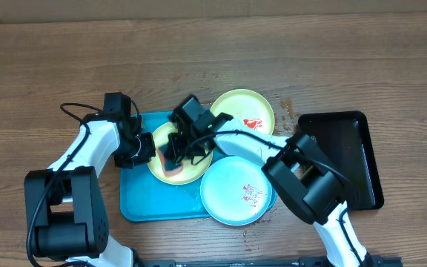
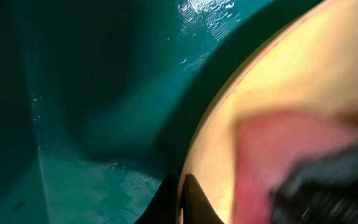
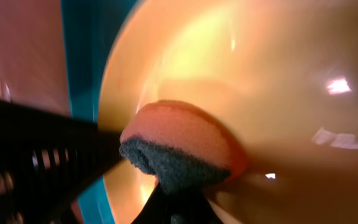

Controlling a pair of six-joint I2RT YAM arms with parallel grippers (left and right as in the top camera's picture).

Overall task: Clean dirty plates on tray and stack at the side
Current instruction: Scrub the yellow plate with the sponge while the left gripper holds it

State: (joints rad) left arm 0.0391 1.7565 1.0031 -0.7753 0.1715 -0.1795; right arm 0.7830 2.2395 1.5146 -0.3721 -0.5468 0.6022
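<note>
A pale yellow-green plate (image 1: 191, 170) lies on the turquoise tray (image 1: 143, 204). My left gripper (image 1: 145, 152) is shut on its left rim; the left wrist view shows the fingers (image 2: 180, 202) pinching the plate's edge (image 2: 278, 93). My right gripper (image 1: 175, 152) is shut on a pink sponge with a dark scrub side (image 3: 179, 146) and presses it on that plate (image 3: 260, 74). A second yellow-green plate (image 1: 247, 111) with a red smear lies at the tray's far right. A pale light-blue plate (image 1: 232, 189) with a red smear lies at the tray's near right.
A smaller black tray (image 1: 347, 159) stands on the wooden table (image 1: 50, 67) to the right of the plates. A few red specks lie on the wood near the far plate.
</note>
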